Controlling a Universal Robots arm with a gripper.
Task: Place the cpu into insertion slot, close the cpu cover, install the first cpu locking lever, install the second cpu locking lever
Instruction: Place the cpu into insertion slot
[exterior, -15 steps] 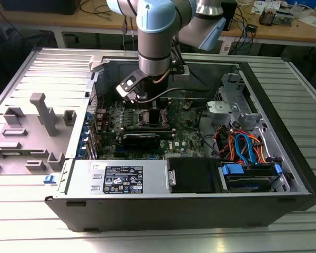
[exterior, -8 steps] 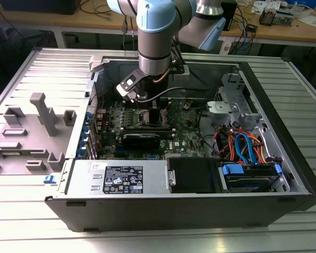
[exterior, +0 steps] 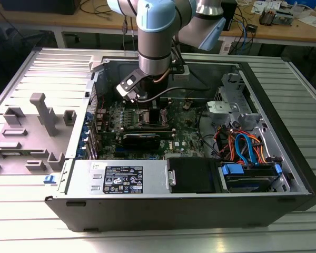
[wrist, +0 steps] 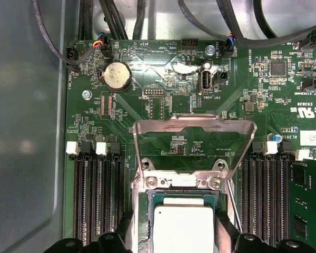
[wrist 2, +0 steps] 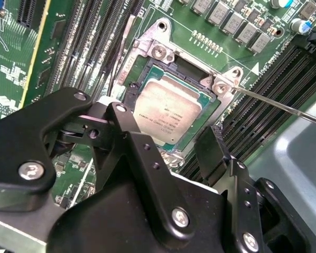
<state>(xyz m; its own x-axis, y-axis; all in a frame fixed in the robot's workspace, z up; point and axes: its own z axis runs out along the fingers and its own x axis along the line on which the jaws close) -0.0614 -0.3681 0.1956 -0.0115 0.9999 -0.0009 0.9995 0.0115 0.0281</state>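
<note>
In the exterior view the arm reaches down into the open computer case point(exterior: 174, 211). The gripper point(exterior: 150, 109) hangs low over the motherboard point(exterior: 187, 138), at about 12 o'clock from the long black graphics card point(exterior: 141, 139) and at about 10 o'clock from the middle of the case.

In the second wrist view the gripper's two black fingers point(wrist 2: 142, 158) are spread wide. One stands on either side of the near edge of the cpu point(wrist 2: 168, 113), and they clamp nothing. In the first wrist view one fingertip sits just beside the chip's edge, and green socket frame shows between the other fingertip and the chip. Whether that closer tip touches the chip cannot be told.

The cpu lies flat in the insertion slot point(wrist: 145, 211) with its silvery top facing up, square with the socket walls.

The cpu cover point(wrist: 152, 127) is swung up on its hinge at the far side of the socket. It stands raised, and the green board shows through its square window.

A thin metal locking lever point(wrist 2: 284, 107) runs out from one socket corner, angled away from the socket and passing above the memory slots point(wrist 2: 263, 100).
</note>
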